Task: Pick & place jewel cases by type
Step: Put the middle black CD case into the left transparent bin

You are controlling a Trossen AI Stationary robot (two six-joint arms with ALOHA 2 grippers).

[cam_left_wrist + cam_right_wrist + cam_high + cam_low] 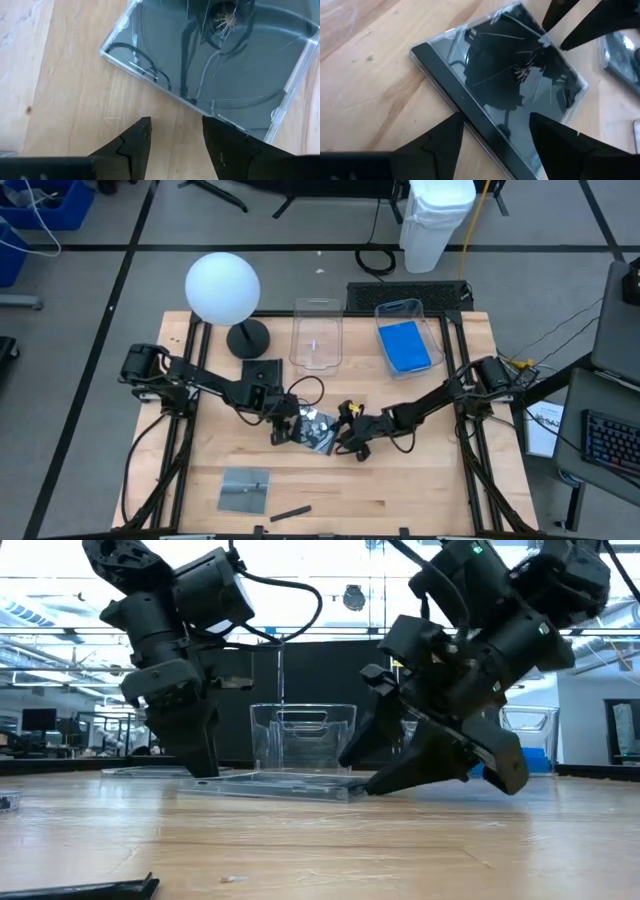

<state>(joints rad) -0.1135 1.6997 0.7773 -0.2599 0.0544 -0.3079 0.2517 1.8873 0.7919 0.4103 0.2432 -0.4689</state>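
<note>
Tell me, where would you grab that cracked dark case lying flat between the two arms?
Probably by its edges. The cracked dark jewel case lies flat on the table, so no face can be pinched. Its thick black spine edge faces the open right tool; coming down over that edge looks best.

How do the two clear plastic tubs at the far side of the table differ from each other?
The left tub holds no jewel case, while the right tub has a bright blue case lying in it. The left tub sits nearer the white globe lamp; the right tub sits nearer the table's right edge. The right tub sits at more of an angle than the left tub. Both are clear, rectangular and open-topped.
</note>
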